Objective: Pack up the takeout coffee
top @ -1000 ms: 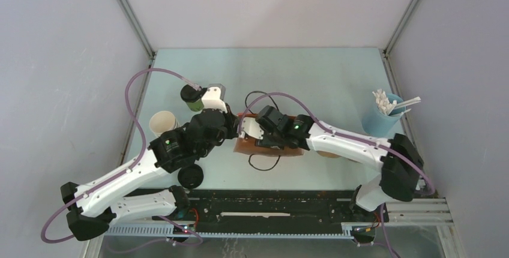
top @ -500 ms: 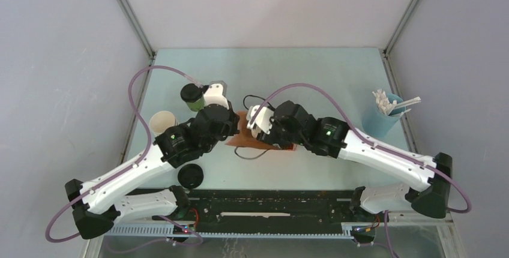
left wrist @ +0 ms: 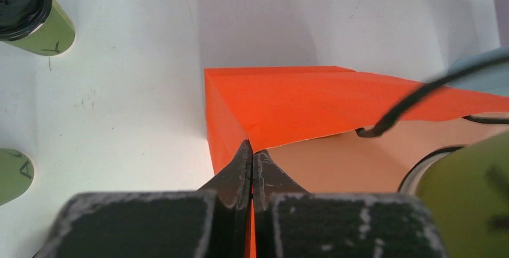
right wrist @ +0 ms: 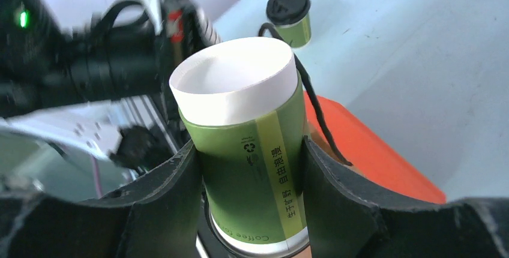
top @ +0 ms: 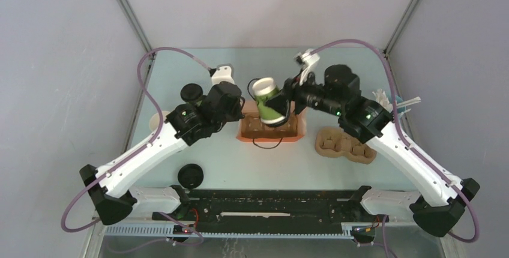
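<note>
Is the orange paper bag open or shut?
Open: the orange paper bag shows its pale inside; the left claw pinches its rim.

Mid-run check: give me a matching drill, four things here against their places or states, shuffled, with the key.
1. orange bag
2. tilted green cup
3. loose black lid
4. cardboard tray

A. on the table, right of the bag
B. edge pinched by the left end effector
C. flat on the table near the arm bases
D. held by the right end effector, above the bag

Pairs: 1-B, 2-D, 3-C, 4-A
</note>
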{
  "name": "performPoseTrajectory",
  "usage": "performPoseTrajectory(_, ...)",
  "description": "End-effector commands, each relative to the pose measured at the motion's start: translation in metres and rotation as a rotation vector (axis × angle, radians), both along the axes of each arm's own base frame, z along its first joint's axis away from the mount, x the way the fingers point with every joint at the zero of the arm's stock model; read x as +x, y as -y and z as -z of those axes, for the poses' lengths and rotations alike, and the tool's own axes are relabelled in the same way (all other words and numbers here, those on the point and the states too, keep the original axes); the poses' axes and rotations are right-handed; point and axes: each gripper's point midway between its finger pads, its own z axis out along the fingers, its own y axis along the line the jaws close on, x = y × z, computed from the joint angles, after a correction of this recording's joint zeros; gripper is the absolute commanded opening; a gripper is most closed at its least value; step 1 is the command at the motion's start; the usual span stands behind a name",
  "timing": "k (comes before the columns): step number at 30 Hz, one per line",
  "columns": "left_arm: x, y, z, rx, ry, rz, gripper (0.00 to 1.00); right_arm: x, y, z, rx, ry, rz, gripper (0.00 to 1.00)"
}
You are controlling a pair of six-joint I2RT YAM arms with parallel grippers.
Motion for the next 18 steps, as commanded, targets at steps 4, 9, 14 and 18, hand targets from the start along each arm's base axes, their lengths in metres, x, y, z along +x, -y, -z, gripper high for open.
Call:
performPoseTrajectory(4, 0.013, 0.005, -0.025, 0.021, -0.046, 0.001, 0.03, 0.021, 0.031, -0.056, 0.498, -0.474, 0.07, 0.48)
performPoseTrajectory(9, 0.014, 0.008, -0.037, -0.015, -0.075, 0.041, 0.33, 0.036, 0.059, -0.063, 0.694, -0.713, 0.115, 0.5)
performPoseTrajectory(14, 0.007, 0.009, -0.071, -0.15, -0.07, 0.118, 0.73, 0.042, 0.069, -0.073, 0.802, -0.87, 0.124, 0.52)
performPoseTrajectory(18, -0.006, 0.009, -0.113, -0.275, 0.002, 0.213, 0.9, 0.045, 0.07, -0.09, 0.918, -0.938, 0.11, 0.52)
